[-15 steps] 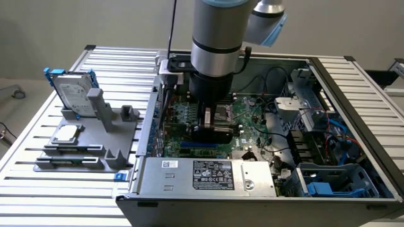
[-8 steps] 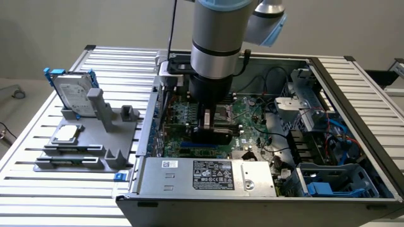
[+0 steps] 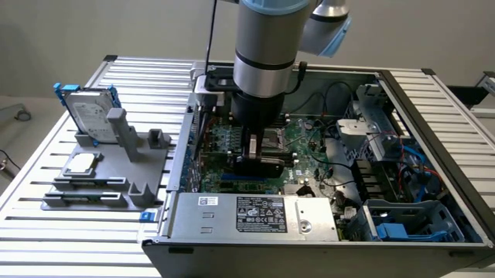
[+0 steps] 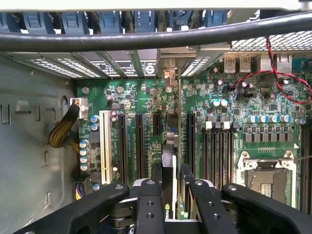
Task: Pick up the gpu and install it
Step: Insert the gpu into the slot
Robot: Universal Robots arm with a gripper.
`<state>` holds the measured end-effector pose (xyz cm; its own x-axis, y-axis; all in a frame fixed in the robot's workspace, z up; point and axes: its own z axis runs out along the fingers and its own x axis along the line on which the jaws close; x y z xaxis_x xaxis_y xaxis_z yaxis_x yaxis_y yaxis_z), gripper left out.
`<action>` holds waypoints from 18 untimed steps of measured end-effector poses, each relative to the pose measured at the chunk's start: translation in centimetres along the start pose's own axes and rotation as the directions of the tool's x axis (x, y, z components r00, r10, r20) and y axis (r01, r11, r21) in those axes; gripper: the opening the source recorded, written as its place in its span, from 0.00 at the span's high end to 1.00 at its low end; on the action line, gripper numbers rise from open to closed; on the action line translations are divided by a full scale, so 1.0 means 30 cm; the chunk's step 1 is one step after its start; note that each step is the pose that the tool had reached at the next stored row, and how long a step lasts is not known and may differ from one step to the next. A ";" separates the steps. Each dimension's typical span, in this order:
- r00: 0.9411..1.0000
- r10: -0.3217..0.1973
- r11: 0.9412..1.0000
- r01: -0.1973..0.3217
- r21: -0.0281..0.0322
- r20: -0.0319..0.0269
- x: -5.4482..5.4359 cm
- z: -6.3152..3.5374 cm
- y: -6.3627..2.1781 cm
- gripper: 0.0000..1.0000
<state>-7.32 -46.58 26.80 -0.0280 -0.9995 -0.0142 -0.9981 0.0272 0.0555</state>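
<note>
now the gripper [image 4: 171, 171] is closed partway, clamping the gpu [image 4: 168, 195]: a thin card seen edge-on, black cooler on one face. it stands upright over the motherboard [image 4: 131, 97] slots, mid-frame in the exterior view.

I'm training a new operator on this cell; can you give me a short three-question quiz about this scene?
1. True or false: the gripper holds the gpu over the motherboard.
2. The hard drive stands: A) in the gripper B) on the grey fixture beside the computer case C) on the motherboard.
3. What colour is the hard drive's frame?
Key: 1 true; 2 B; 3 blue.
</note>
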 end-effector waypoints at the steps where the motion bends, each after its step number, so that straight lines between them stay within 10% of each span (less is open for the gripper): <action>1: 1.000 0.000 1.000 0.000 0.000 0.000 0.000 0.001 0.000 0.74; 18: 1.000 -0.003 1.000 0.003 0.000 0.004 0.000 0.004 0.006 0.74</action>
<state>-7.50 -46.57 26.69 -0.0255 -0.9995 -0.0183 -0.9981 0.0245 0.0558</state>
